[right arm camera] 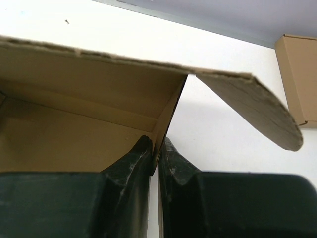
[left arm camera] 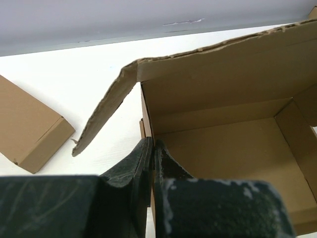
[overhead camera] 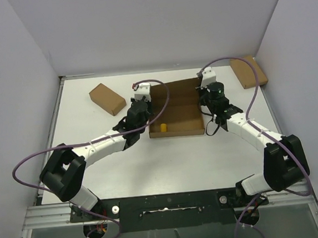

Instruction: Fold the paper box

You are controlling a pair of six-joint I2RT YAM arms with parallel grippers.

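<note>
The paper box (overhead camera: 176, 116) is a brown cardboard mailer standing as an open tray at the table's middle, its lid raised at the back. A small yellow object (overhead camera: 163, 127) lies inside at the front left. My left gripper (overhead camera: 145, 112) is shut on the box's left side wall (left arm camera: 147, 116); a loose side flap (left arm camera: 101, 116) hangs out to the left. My right gripper (overhead camera: 208, 108) is shut on the right side wall (right arm camera: 168, 116), with a rounded flap (right arm camera: 252, 109) sticking out to the right.
A small ready-made brown box (overhead camera: 107, 98) lies at the back left, also in the left wrist view (left arm camera: 27, 131). Another (overhead camera: 248, 71) lies at the back right corner, also in the right wrist view (right arm camera: 297, 79). White walls enclose the table.
</note>
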